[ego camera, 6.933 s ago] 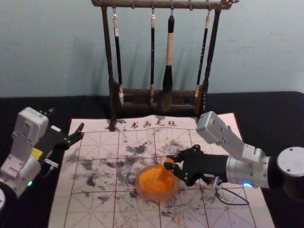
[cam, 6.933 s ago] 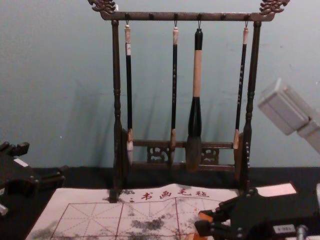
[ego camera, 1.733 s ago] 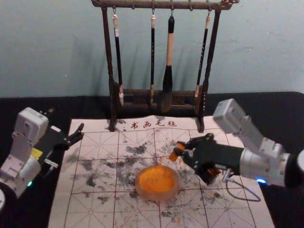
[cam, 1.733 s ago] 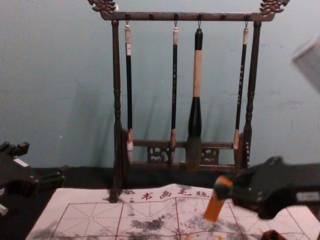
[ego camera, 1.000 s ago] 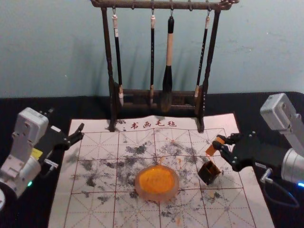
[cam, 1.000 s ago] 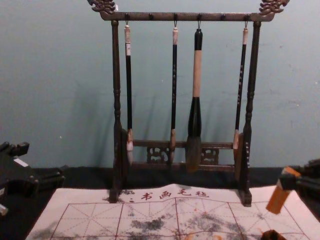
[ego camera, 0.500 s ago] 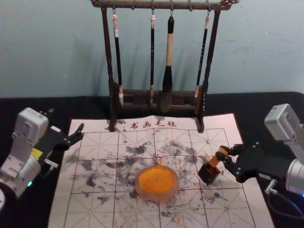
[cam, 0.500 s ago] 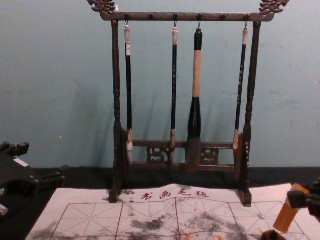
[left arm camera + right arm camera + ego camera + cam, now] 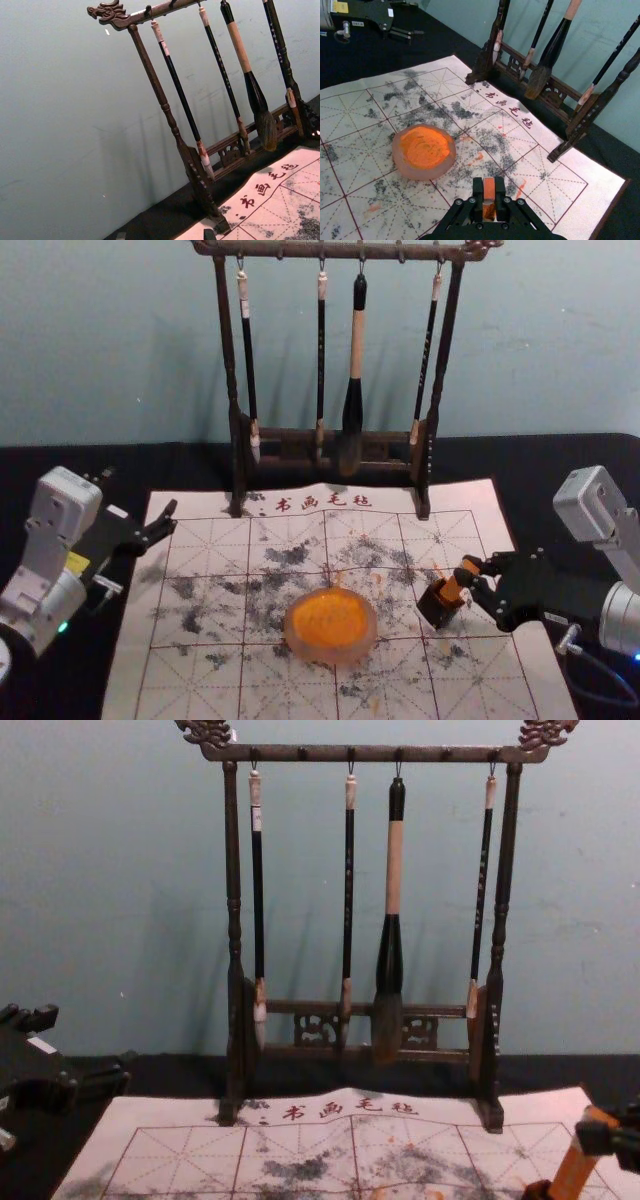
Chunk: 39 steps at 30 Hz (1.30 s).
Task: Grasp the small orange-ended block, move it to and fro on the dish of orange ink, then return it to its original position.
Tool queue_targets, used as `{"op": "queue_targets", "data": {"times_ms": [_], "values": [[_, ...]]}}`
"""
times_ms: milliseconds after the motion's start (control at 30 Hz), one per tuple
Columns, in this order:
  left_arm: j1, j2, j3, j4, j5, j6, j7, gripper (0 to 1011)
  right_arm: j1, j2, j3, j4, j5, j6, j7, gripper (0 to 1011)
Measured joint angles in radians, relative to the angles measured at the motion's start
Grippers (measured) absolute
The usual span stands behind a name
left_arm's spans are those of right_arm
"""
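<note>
Right tool (image 9: pixel 467 571) snug around orange block (image 9: pixel 453 588) at dark box's (image 9: pixel 436 610) mouth, left tool (image 9: pixel 139 491) agape at mat's (image 9: pixel 140 640) left edge.

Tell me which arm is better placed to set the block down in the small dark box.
Right, I'd say: the right gripper holds the block, lower end at the box. The left gripper is open and empty, beyond the dish.
</note>
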Motion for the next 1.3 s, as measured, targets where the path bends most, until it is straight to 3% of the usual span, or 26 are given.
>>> {"op": "queue_targets", "data": {"times_ms": [1300], "values": [[0.0, 0.0, 0.0, 0.0, 0.0, 0.0, 0.0, 1001, 0.07, -0.045, -0.066, 0.106, -0.012, 0.008, 0.034, 107]]}}
